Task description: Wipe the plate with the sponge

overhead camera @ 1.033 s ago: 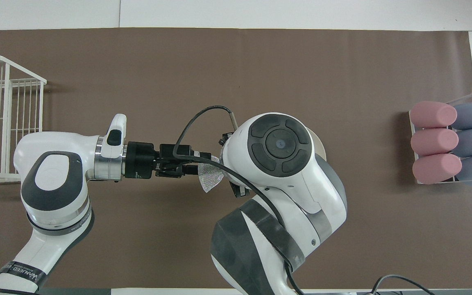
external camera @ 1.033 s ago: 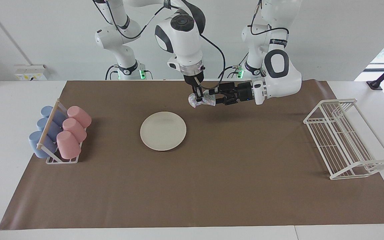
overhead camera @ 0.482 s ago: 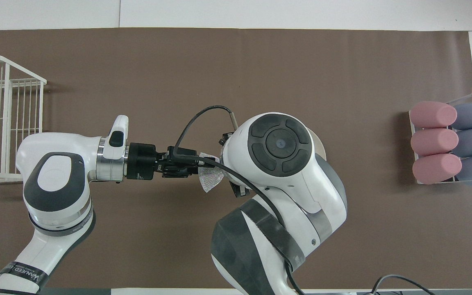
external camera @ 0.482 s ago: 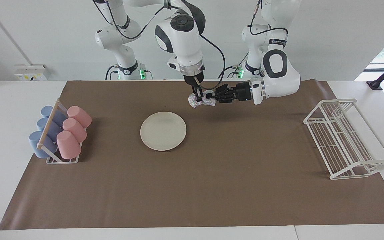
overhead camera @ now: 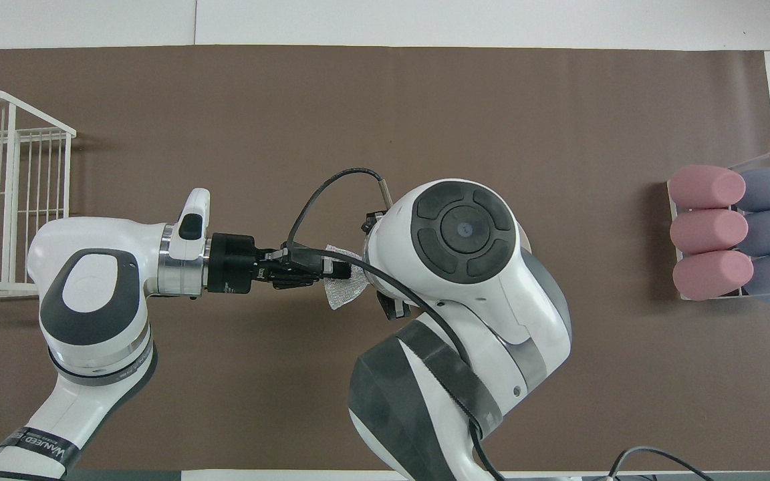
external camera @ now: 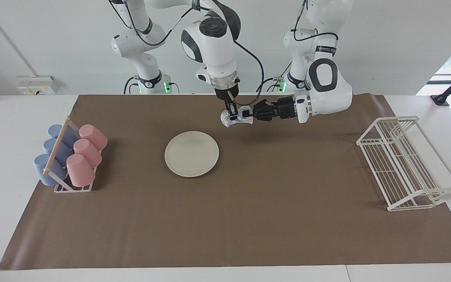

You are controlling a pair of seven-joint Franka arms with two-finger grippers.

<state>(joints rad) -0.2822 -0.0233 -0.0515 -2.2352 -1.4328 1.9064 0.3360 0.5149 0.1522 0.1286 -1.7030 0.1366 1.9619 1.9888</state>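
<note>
"WANJEED" reads on a black band around the left arm point(overhead camera: 37, 449)

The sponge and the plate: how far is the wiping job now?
Done: the sponge is lifted off the table. In hand: both the right gripper and the left gripper meet at the sponge in the air, which looks like a handover; which one carries it I cannot tell. Left: the plate lies untouched on the brown mat, so wiping has not started.
</note>
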